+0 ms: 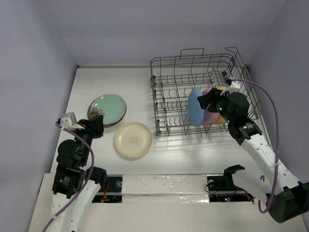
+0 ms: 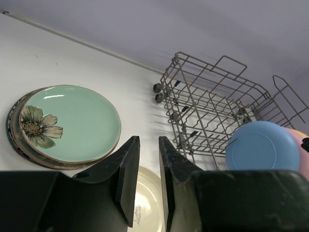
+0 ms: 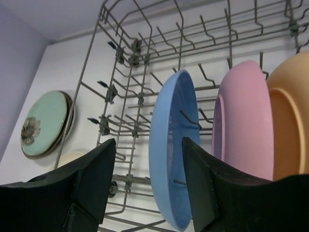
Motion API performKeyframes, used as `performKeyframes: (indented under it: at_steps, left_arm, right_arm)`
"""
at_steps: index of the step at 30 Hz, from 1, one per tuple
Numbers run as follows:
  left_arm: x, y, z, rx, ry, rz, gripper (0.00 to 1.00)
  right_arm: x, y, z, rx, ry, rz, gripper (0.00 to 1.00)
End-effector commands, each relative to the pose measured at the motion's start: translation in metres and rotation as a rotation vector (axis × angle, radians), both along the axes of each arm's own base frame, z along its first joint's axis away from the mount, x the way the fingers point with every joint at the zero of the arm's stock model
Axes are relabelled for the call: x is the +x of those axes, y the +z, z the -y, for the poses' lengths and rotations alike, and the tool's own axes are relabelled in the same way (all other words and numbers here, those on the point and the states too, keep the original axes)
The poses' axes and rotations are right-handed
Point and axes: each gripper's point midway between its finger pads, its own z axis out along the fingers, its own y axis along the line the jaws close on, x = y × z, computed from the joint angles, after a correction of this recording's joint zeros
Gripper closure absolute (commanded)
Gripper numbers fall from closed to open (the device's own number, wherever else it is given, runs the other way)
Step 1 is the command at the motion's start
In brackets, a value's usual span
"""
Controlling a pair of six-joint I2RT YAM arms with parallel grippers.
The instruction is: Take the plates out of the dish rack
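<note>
The grey wire dish rack stands at the back right. A sky blue plate, a pink plate and an orange-yellow plate stand upright in it. My right gripper is open and straddles the sky blue plate's rim without squeezing it; the pink plate is just beyond. A mint green flowered plate tops a stack at the left. A cream plate lies beside it. My left gripper hovers near both, narrowly open and empty.
Darker plate rims show under the mint green plate. The rack's left half holds only upright tines. Walls close the table at the back and both sides. Cables trail from both wrists.
</note>
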Motion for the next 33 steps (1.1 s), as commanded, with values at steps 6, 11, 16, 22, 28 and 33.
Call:
performKeyframes:
  at_steps: [6,11,16,22,28,33]
  left_arm:
    - [0.002,0.011,0.001,-0.003,-0.006,0.029,0.79]
    - [0.001,0.011,0.002,-0.004,-0.009,0.034,0.78]
    - [0.001,0.012,0.002,-0.005,-0.012,0.038,0.78]
    - [-0.001,0.014,0.003,-0.007,-0.020,0.047,0.78]
    - [-0.001,0.014,0.004,-0.007,-0.027,0.050,0.78]
    - [-0.001,0.014,0.005,-0.006,-0.030,0.051,0.77]
  right_arm:
    - [0.012,-0.018,-0.019,0.085,0.109,-0.003,0.44]
    - [0.013,-0.022,-0.022,0.094,0.134,-0.009,0.64]
    - [0.014,-0.008,-0.020,0.102,0.132,0.023,0.96]
    - [0.006,0.039,-0.028,0.124,0.198,0.130,1.00]
    - [-0.014,0.101,-0.036,0.178,0.280,0.271,1.00]
    - [-0.018,0.127,-0.043,0.190,0.328,0.307,1.00]
